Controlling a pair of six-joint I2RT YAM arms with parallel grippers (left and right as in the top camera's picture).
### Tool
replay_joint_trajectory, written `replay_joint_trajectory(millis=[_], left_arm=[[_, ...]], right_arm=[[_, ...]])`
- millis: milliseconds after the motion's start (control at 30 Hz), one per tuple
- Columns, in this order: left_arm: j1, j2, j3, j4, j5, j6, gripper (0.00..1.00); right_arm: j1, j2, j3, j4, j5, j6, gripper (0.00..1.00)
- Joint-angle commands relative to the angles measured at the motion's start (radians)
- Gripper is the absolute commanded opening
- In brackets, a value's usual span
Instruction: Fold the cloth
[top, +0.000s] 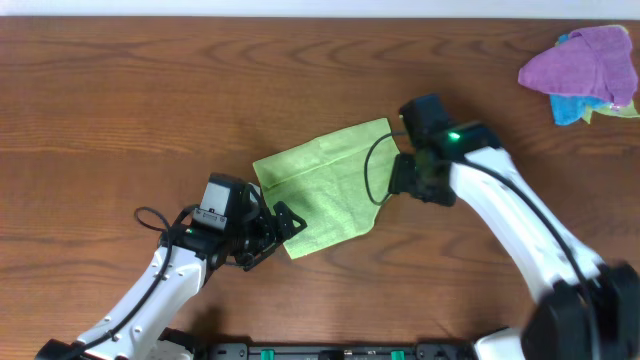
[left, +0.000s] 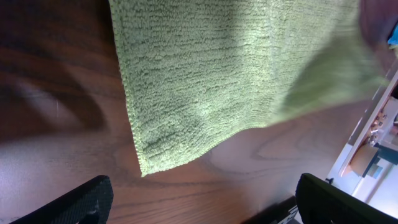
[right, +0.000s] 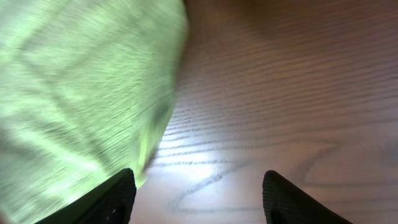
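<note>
Item 1, cloth (top: 322, 190): one piece, lime green, four-sided and skewed. It lies spread on the bench (top: 150, 90) at about the middle, between my two arms. In the left wrist view its surface (left: 236, 74) shows a looped pile in fine rows, with a neat stitched edge running down to one near corner. A soft shadow crosses its right part. From overhead I see a faint line parallel to the far edge; I cannot tell whether it is a crease or a folded layer. In the right wrist view the cloth (right: 81, 87) is blurred and fills the left half.

Item 2, left claw (left: 202, 180): jaws wide apart, nothing between them. It sits just off the cloth's near left corner, with bare wood under it.

Item 3, right claw (right: 199, 177): jaws spread, nothing gripped, at the cloth's right edge. The left-hand finger (right: 109, 199) is at the cloth's margin; I cannot tell if it touches. A black cable (top: 371, 165) loops over the cloth beside this arm.

Item 4, pile of cloths (top: 585, 70): purple on top, blue and yellow-green beneath, at the far right corner, well apart from the green one.

Markings: a small pale label (top: 210, 213) on the left wrist housing is too small to read. A green light (top: 455, 136) shows on the right arm.
</note>
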Motion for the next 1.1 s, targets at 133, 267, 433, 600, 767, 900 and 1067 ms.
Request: replay_joint_trajectory(millis=[133, 267, 433, 600, 767, 900, 1067], left_arm=[[-0.003, -0.006, -0.003, 0.000, 0.004, 0.029, 0.95], [-0.003, -0.006, -0.003, 0.000, 0.004, 0.029, 0.95], [-0.003, -0.006, -0.003, 0.001, 0.003, 0.029, 0.95], [-0.003, -0.006, -0.003, 0.002, 0.000, 0.029, 0.95], [-0.004, -0.006, -0.003, 0.005, 0.000, 0.029, 0.95], [-0.010, -0.006, -0.003, 0.005, 0.000, 0.028, 0.95], [-0.065, -0.006, -0.003, 0.005, -0.044, 0.001, 0.95]], right_arm=[[-0.090, -0.057, -0.097, -0.013, -0.050, -0.016, 0.64], [-0.163, -0.097, -0.288, 0.132, -0.184, -0.011, 0.63], [-0.243, -0.175, -0.469, 0.348, -0.325, 0.000, 0.67], [-0.282, -0.187, -0.538, 0.441, -0.390, 0.003, 0.69], [-0.281, -0.187, -0.555, 0.558, -0.414, 0.014, 0.71], [-0.281, -0.183, -0.556, 0.620, -0.410, 0.022, 0.74], [-0.281, -0.152, -0.556, 0.653, -0.411, 0.045, 0.75]])
